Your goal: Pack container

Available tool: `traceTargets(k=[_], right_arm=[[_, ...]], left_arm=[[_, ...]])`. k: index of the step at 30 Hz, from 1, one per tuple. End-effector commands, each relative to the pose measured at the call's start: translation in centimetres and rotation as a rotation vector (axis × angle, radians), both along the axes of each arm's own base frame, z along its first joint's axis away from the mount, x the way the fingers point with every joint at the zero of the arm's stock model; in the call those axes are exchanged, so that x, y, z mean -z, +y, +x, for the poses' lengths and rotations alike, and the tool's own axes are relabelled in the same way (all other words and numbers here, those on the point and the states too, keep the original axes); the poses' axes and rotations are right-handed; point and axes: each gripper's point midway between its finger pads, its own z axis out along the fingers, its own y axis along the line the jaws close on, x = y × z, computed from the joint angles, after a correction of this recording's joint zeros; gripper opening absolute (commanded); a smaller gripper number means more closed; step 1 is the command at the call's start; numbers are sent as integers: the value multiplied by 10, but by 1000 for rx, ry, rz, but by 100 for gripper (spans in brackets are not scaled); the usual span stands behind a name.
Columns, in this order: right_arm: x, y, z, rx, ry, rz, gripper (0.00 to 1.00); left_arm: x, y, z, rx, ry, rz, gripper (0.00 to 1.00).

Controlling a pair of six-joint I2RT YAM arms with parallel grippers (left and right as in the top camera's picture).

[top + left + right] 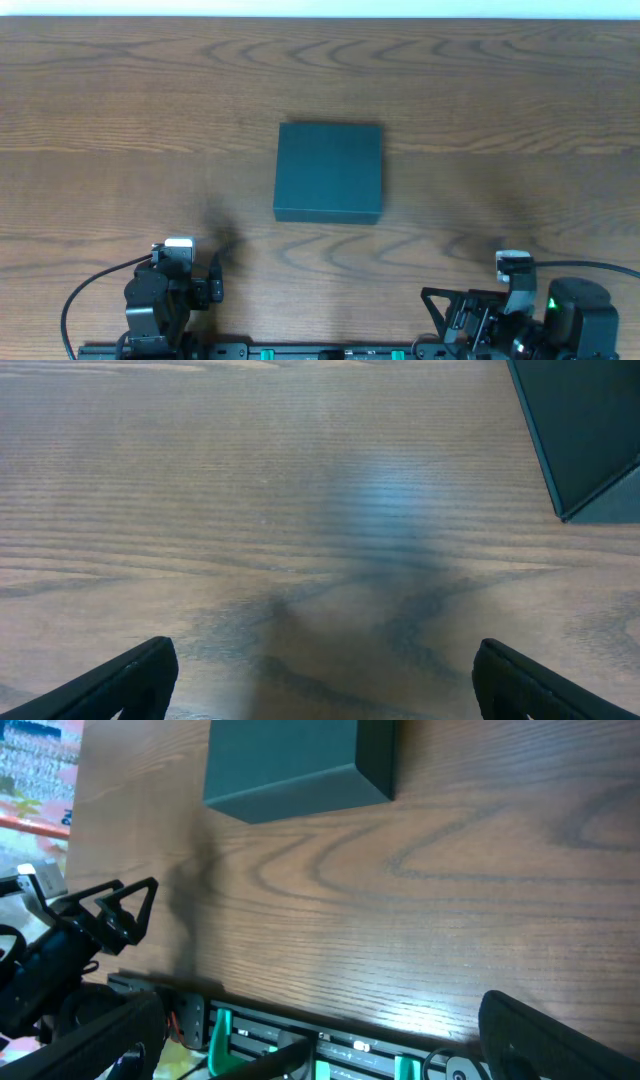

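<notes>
Teal-green container [329, 172], lid down, sits centre frame on the wooden desk [120, 120]. My left claw [322, 665] and right claw [320, 1020]: both spread apart, empty, near bottom edge.

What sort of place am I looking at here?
Probably a robotics lab workbench: a wood-grain table with a left arm and right arm mounted at its near edge, and one closed dark teal container.
</notes>
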Motion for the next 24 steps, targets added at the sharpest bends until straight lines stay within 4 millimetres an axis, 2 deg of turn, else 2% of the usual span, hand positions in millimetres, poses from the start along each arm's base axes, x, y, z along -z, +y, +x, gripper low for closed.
traceTargets(k=[1,15,16,18,20,24], right_arm=[[0,2,-1,-2,6,12,99],[0,2,-1,-2,6,12,99],[1,0,-1,-7,-3,-5,99],[8,-17,4,-10,-47,-143,99],[11,-27,7,27,-49,-196,99],[12,-27,6,28,-41,-197,99]], left_arm=[[12,3,-5,-3,37,19,96],[12,3,-5,-3,38,19,95],[12,3,-5,-3,37,19,95],[12,3,-5,-3,37,19,95],[12,3,-5,-3,38,19,95],[12,3,-5,-3,37,19,95]])
